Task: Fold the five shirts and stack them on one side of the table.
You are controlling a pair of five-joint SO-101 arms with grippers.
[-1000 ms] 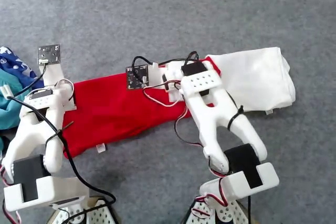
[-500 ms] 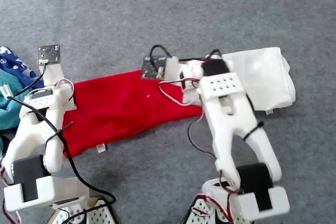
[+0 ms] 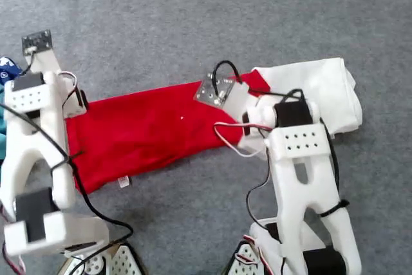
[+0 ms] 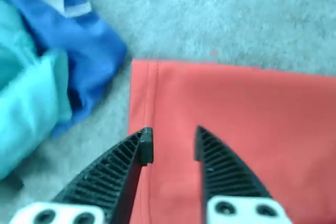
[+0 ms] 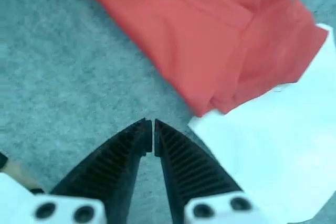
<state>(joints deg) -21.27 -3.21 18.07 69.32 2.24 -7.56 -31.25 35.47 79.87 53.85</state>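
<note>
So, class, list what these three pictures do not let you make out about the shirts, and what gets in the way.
1. High view: the left arm covers the left end of the red shirt; the right arm covers where it meets the white shirt.
2. Left wrist view: the blue shirt and teal shirt are cut off by the edge.
3. Right wrist view: the white shirt runs past the edge.

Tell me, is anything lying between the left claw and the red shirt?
Nothing visible. The left gripper hangs open right above the red shirt, near its hemmed end; the blue shirt and the teal shirt lie off to one side.
</note>
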